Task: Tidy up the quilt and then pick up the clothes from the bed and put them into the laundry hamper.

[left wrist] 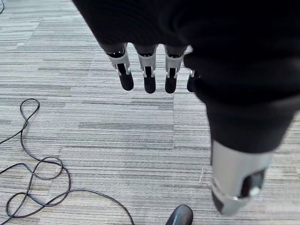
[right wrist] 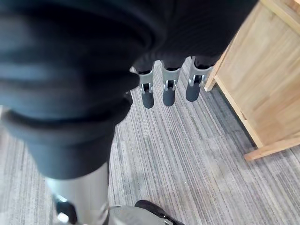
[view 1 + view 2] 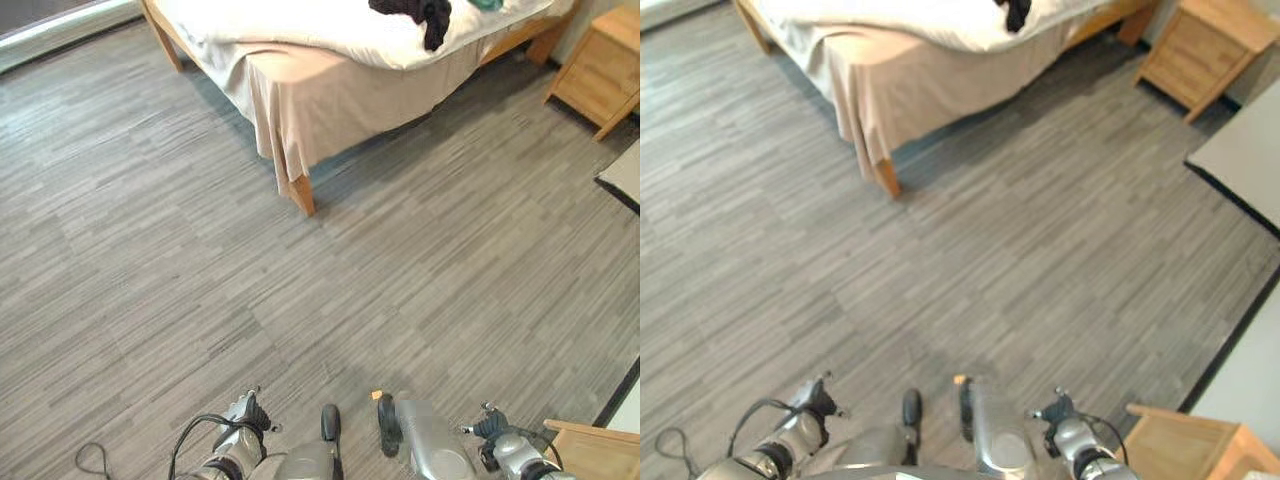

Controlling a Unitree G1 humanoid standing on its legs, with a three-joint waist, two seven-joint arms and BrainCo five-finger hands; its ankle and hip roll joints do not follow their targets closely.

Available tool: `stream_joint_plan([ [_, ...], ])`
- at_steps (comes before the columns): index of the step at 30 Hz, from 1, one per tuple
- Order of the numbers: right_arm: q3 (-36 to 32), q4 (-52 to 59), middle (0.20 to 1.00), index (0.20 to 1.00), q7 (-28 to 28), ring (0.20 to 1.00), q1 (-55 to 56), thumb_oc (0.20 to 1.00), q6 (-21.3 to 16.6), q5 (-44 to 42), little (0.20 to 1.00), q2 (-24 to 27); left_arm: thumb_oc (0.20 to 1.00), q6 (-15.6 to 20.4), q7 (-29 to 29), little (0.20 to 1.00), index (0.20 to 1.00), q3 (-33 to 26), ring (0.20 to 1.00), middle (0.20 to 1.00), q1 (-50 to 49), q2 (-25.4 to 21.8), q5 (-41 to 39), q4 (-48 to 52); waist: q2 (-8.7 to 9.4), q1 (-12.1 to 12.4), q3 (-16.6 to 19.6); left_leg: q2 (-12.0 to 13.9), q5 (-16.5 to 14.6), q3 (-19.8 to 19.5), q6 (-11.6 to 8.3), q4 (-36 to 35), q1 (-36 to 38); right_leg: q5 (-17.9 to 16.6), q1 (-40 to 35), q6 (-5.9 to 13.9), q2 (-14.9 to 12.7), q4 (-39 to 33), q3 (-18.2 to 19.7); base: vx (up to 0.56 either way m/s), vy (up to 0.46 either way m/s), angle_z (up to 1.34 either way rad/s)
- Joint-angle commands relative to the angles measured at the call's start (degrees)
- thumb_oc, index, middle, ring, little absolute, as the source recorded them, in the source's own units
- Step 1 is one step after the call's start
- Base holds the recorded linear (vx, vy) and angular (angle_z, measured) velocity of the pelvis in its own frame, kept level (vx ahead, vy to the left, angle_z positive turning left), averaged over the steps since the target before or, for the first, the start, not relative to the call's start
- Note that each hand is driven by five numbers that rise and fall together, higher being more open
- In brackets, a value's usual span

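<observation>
Left eye view: a wooden bed (image 3: 300,190) stands at the far side of the grey striped floor (image 3: 200,260), well apart from the robot. A white quilt (image 3: 330,30) lies rumpled over the mattress, and a beige sheet (image 3: 300,110) hangs down over the bed's near corner, almost to the floor beside the wooden leg. A black garment (image 3: 420,12) lies on the quilt near the bed's right-hand edge, one end drooping over that edge. Just beside it a scrap of teal cloth (image 3: 487,4) shows at the frame's top. A wooden nightstand (image 3: 600,65) stands on the floor to the right of the bed.

Right eye view: the same bed corner, with the black garment on the quilt's edge. A pale mat (image 3: 1245,160) with a dark border lies on the floor to the right, and a low wooden piece of furniture (image 3: 1185,445) stands at the near right.

Left wrist view: the left hand (image 1: 147,65) hangs over bare floor, its fingers (image 1: 150,75) straight, spread slightly and holding nothing.

Right wrist view: the right hand (image 2: 168,77) hangs over the floor just beside the light wooden furniture (image 2: 262,79), its fingers (image 2: 169,89) straight, loose and empty.
</observation>
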State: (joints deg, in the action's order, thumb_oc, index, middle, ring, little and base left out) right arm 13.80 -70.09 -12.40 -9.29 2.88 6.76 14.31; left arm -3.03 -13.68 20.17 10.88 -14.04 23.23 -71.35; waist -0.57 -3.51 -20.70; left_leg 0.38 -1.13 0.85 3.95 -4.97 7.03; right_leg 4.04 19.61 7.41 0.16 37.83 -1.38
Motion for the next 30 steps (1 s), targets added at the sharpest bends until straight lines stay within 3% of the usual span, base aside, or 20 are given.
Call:
stream_joint_plan([
  [1,-1.34,0.34,1.0,1.0,-0.96,1.0,4.24,1.0,0.92,-0.23,1.0,0.6,1.0,-0.38,-0.04,1.0,1.0,0.79,1.0,1.0,-2.27,-0.07,0.89,-1.3,0.55,-1.85,3.87,-0.91,-8.04,2.23,-4.9,-0.03,4.25,-0.17,-1.23,2.71,-1.98,-20.5,-0.99,0.33,-0.068,0.32],
  [2,-1.33,0.38,1.0,1.0,-0.97,1.0,4.32,1.0,0.93,-0.22,1.0,0.61,1.0,-0.38,-0.03,1.0,1.0,0.81,1.0,1.0,-2.34,-0.06,0.9,-1.29,0.26,-2.08,3.72,-0.58,-8.16,1.99,-4.95,-0.03,4.5,-0.36,-1.91,2.68,-1.8,-21.18,-1.38,0.69,-0.169,0.19],
  [3,-1.76,-0.36,1.0,1.0,-0.87,1.0,5.0,1.0,1.29,-0.18,1.0,0.53,1.0,-0.33,0.67,1.0,1.0,1.3,1.0,1.0,-2.19,0.18,2.65,-1.89,0.27,-3.65,4.45,-0.27,-10.2,1.36,-6.05,-0.03,6.74,-2.87,-1.93,3.39,-2.55,-32.52,-1.24,0.38,-0.101,0.21],
  [6,-1.92,-0.99,1.0,1.0,-0.97,1.0,5.86,1.0,1.25,0.06,1.0,0.67,1.0,0.18,1.26,1.0,1.0,2.15,1.0,1.0,-2.3,0.26,4.3,-2.18,-0.02,-4.57,5.47,0.19,-12.21,1.54,-6.7,-0.03,9.36,-3.64,-1.88,3.84,-2.89,-35.15,-0.23,0.49,-0.125,0.52],
  [8,-1.53,-1.48,1.0,1.0,-1.06,1.0,6.24,1.0,1.28,0.67,1.0,1.01,1.0,-0.03,0.87,1.0,1.0,2.31,1.0,1.0,-2.81,0.56,4.39,-1.81,-0.93,-4.9,6.29,1.16,-10.31,1.58,-7.28,2.77,9.92,-4.3,-2.53,2.2,-1.37,-32.29,0.43,0.53,-0.139,0.17],
  [10,-1.82,-1.89,1.0,1.0,-1.25,1.0,6.75,1.0,1.19,1.27,1.0,1.43,1.0,0.49,0.29,1.0,1.0,2.59,1.0,1.0,-2.88,0.5,3.89,-0.13,-1.82,-4.9,6.68,2.27,-6.18,2.76,-8.95,11.21,7.87,-3.31,-5.49,0.64,-0.75,-32.72,-0.47,0.51,-0.209,0.18],
  [11,-1.32,-1.02,1.0,1.0,-1.9,1.0,7.26,1.0,0.63,2.08,1.0,2.45,1.0,1.76,-1.01,1.0,1.0,2.43,1.0,1.0,-2.2,-0.02,0.67,3.62,-1.2,-4.04,5.7,2.65,3.11,2.2,-11.37,28.09,0.62,-2.63,-10.81,-1.81,-1.21,-35.06,-1.27,0.44,-0.286,0.37],
  [13,-0.34,-0.28,1.0,1.0,-2.21,1.0,7.35,1.0,0.62,3.34,1.0,3.28,1.0,2.44,-2.03,1.0,1.0,2.38,1.0,1.0,-1.01,-1.12,-1.21,7.08,1.81,-2.72,4.71,2.69,4.45,4.37,-10.84,39.78,-6.44,-1.5,-14.77,-3.24,-3.46,-37.06,-1.49,0.42,-0.286,0.39],
  [15,0.06,-0.34,1.0,1.0,-2.52,1.0,6.72,1.0,0.66,3.96,1.0,3.55,1.0,2.63,-2.62,1.0,1.0,2.52,1.0,1.0,-0.06,-1.43,-2.14,8.48,2.68,-2.03,3.94,4.27,2.74,6.6,-10.17,43.28,-9.59,-1.02,-16.67,-3.33,-4.14,-37.95,-1.56,0.35,-0.125,0.0],
  [16,0.97,-0.62,1.0,1.0,-2.52,1.0,6.2,1.0,1.04,5.88,1.0,4.08,1.0,3.12,-3.43,1.0,1.0,3.28,1.0,1.0,1.2,-1.3,-1.61,10.06,3.78,-0.6,3.46,6.66,0.45,11.89,-9.62,40.24,-14.24,0.48,-20.98,-2.93,-5.67,-39.63,-2.11,0.5,-0.019,-0.26],
  [18,0.95,-0.29,1.0,1.0,-2.88,1.0,5.89,1.0,0.77,5.95,1.0,4.36,1.0,3.33,-4.32,1.0,1.0,3.28,1.0,1.0,0.82,-1.15,-1.57,11.41,3.29,0.28,3.81,6.13,-0.28,13.69,-9.38,30.95,-17.01,1.8,-23.74,-2.33,-5.96,-40.95,-1.6,0.47,0.044,0.04],
  [19,0.96,-0.29,1.0,1.0,-2.88,1.0,5.88,1.0,0.77,5.95,1.0,4.36,1.0,3.32,-4.32,1.0,1.0,3.27,1.0,1.0,0.81,-1.16,-1.57,11.43,3.42,0.3,3.94,5.96,0.0,13.8,-9.33,30.58,-16.99,1.71,-23.58,-2.31,-6.11,-40.98,-1.54,0.35,0.111,0.16],
  [21,0.91,-0.29,1.0,1.0,-3.41,1.0,5.27,1.0,0.45,6.31,1.0,4.39,1.0,3.11,-4.48,1.0,1.0,2.45,1.0,1.0,-0.25,-0.63,-1.18,10.6,1.87,1.93,5.54,4.33,3.25,16.87,-9.74,12.67,-18.72,4.93,-27.76,-1.02,-5.48,-42.01,-2.77,0.49,0.134,-0.13],
  [23,0.41,-0.27,1.0,1.0,-3.82,1.0,5.18,1.0,0.2,5.78,1.0,4.24,1.0,2.96,-4.15,1.0,1.0,2.24,1.0,1.0,-0.55,-0.39,-1.09,9.83,1.77,1.83,6.11,4.74,4.2,18.94,-9.69,9.74,-18.35,6.09,-29.19,-0.74,-5.09,-41.5,-3.21,0.48,0.144,-0.02],
  [24,-1.21,-0.31,1.0,1.0,-4.63,1.0,5.34,1.0,-0.02,4.3,1.0,3.55,1.0,2.26,-3.66,1.0,1.0,1.45,1.0,1.0,-2.36,0.21,-1.18,7.09,1.29,1.68,7.1,3.66,3.69,19.73,-7.65,5.09,-14.31,7.87,-28.95,-0.43,-4.31,-36.27,-3.05,0.47,0.17,0.01],
  [26,-2.0,0.3,1.0,1.0,-4.92,1.0,5.59,1.0,-0.2,3.56,1.0,2.71,1.0,1.84,-3.69,1.0,1.0,0.61,1.0,1.0,-3.32,0.82,-1.53,4.63,1.5,1.81,7.93,2.9,3.35,19.4,-6.64,3.64,-12.68,7.83,-27.62,0.44,-3.86,-29.95,-3.14,0.35,0.163,0.03],
  [27,-2.44,0.62,1.0,1.0,-5.04,1.0,5.67,1.0,-0.26,2.9,1.0,1.86,1.0,1.19,-3.33,1.0,1.0,0.01,1.0,1.0,-3.7,0.83,-1.12,2.69,1.73,1.35,7.72,2.2,2.31,19.26,-5.73,2.44,-10.33,6.71,-25.25,2.01,-4.01,-21.77,-3.43,0.41,0.229,-0.09],
  [28,-2.3,1.54,1.0,1.0,-4.82,1.0,5.67,1.0,-0.12,2.91,1.0,0.98,1.0,-0.13,-3.42,1.0,1.0,-0.65,1.0,1.0,-4.32,0.4,0.65,0.78,1.53,0.05,6.49,2.28,1.15,19.28,-4.61,0.55,-6.15,2.61,-18.51,4.52,-4.66,-8.58,-2.36,0.25,0.157,-0.25],
  [29,-2.29,1.54,1.0,1.0,-4.83,1.0,5.64,1.0,-0.11,2.9,1.0,0.99,1.0,-0.12,-3.41,1.0,1.0,-0.67,1.0,1.0,-4.3,0.41,0.66,0.77,1.38,0.19,6.62,2.49,1.25,19.41,-4.66,0.53,-6.34,2.39,-18.27,4.45,-4.44,-8.68,-2.26,0.33,0.142,-0.09],
  [30,-1.77,2.32,1.0,1.0,-4.37,1.0,5.32,1.0,-0.05,3.21,1.0,-0.01,1.0,-0.7,-2.83,1.0,1.0,-1.71,1.0,1.0,-4.83,-0.41,1.26,-0.76,0.67,-0.68,5.82,3.69,0.24,18.72,-4.53,-0.03,-3.74,0.36,-11.89,4.42,-4.4,0.11,-1.66,0.18,0.053,0.14],
])
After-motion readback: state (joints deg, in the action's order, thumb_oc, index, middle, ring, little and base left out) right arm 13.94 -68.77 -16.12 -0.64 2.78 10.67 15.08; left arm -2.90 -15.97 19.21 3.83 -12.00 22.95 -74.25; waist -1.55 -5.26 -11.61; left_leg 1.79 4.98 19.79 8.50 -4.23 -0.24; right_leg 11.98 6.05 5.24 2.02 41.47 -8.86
